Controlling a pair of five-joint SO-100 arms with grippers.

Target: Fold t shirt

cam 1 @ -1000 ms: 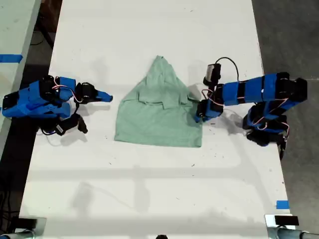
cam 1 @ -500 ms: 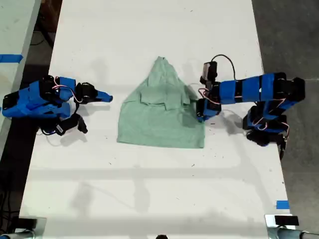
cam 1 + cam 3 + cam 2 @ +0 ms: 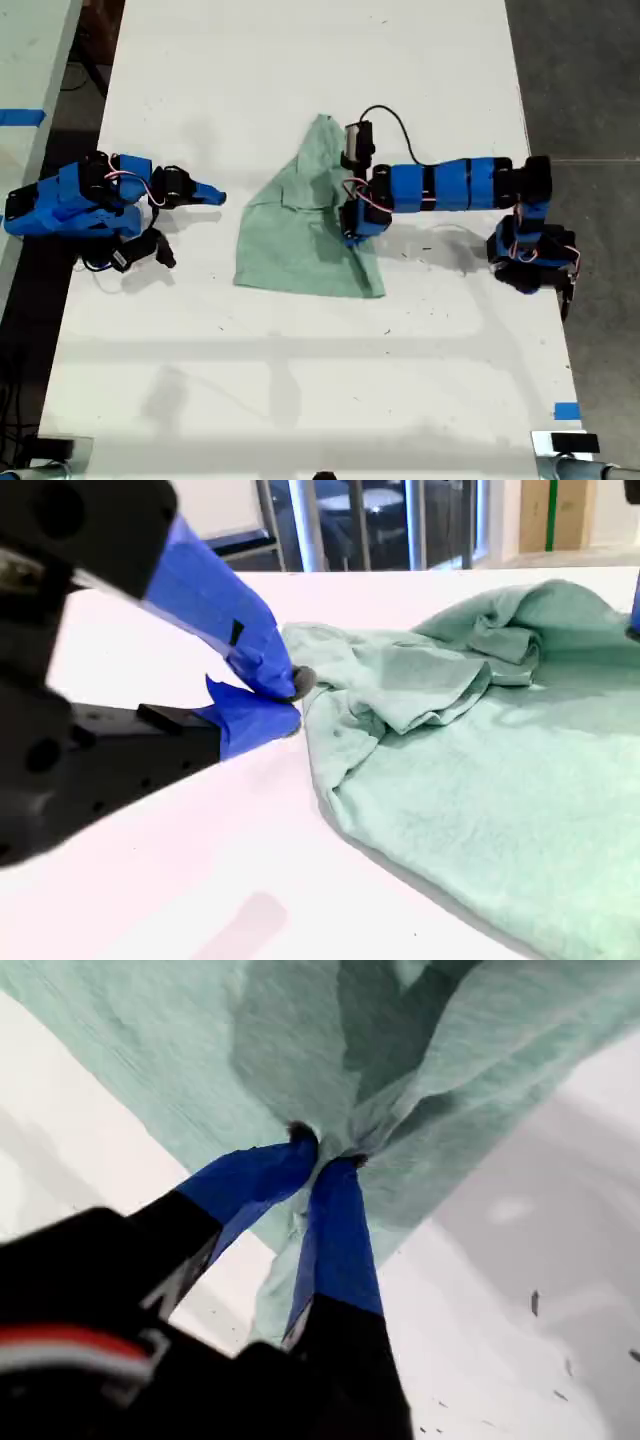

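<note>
T shirt: the pale mint-green t shirt (image 3: 300, 240) lies near the middle of the white table (image 3: 300, 400), rumpled and partly folded, with a narrow peak pointing to the far edge in the exterior view and a wider hem toward the near edge. Its side on the exterior view's right is lifted and drawn over the rest of the cloth.
First gripper: my first gripper (image 3: 325, 1160) has its blue jaws pinched together on a bunched fold of the t shirt (image 3: 420, 1060), cloth hanging from the tips above the table (image 3: 520, 1290). In the exterior view it (image 3: 352, 232) sits over the shirt's middle, its arm reaching in from the exterior view's right.
Second gripper: my second gripper (image 3: 290, 702) rests low at the table (image 3: 200, 880), jaws fully closed, holding nothing; its tips are just beside the t shirt's (image 3: 480, 780) edge. In the exterior view it (image 3: 215, 195) lies at the exterior view's left, apart from the cloth.
Surroundings: blue tape (image 3: 566, 411) marks the table near the exterior view's lower right.
</note>
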